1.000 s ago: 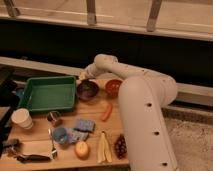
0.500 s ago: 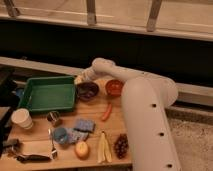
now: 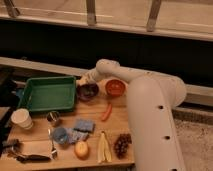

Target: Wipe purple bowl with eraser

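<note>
The purple bowl (image 3: 88, 92) sits on the wooden table (image 3: 120, 125) just right of the green tray. My gripper (image 3: 81, 81) is at the end of the white arm, low over the bowl's far left rim, between bowl and tray. The eraser does not show; it may be hidden at the gripper. The orange-red bowl (image 3: 115, 87) stands right of the purple bowl, under the arm.
A green tray (image 3: 47, 93) stands at the left. In front lie a red chili (image 3: 106, 112), a blue pad (image 3: 83, 125), a blue cup (image 3: 60, 135), a metal cup (image 3: 53, 118), a white cup (image 3: 22, 119), an orange (image 3: 81, 149), a banana (image 3: 103, 148) and grapes (image 3: 121, 144).
The gripper has shifted slightly toward the front over the purple bowl's rim. The other objects have not moved.
</note>
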### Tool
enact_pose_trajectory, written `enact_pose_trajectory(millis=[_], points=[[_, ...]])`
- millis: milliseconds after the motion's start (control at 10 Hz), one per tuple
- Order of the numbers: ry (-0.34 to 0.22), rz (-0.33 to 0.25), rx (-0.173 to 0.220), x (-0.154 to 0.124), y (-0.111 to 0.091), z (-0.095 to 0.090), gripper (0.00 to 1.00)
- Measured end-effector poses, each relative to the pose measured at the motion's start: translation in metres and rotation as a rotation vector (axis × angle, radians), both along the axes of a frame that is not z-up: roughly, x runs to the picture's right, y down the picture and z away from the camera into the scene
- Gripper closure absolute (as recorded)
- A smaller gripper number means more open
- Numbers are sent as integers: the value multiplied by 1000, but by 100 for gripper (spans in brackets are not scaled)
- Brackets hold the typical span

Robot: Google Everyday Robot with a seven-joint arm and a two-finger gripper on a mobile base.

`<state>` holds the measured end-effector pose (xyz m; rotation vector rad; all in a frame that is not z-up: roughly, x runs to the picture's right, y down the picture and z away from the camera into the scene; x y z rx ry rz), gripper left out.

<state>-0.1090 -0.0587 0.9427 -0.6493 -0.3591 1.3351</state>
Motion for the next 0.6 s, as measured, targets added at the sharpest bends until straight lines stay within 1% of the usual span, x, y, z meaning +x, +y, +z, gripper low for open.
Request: enact_pose_trajectory(millis=[100,200,400,600], points=[[-14,-3,7,-3,-8,6,100],[-39,-2,2,-13,-16,12,100],[-89,18,-26,-37,-21,14,100],[-92,21,-31,-36,-21,15,100]])
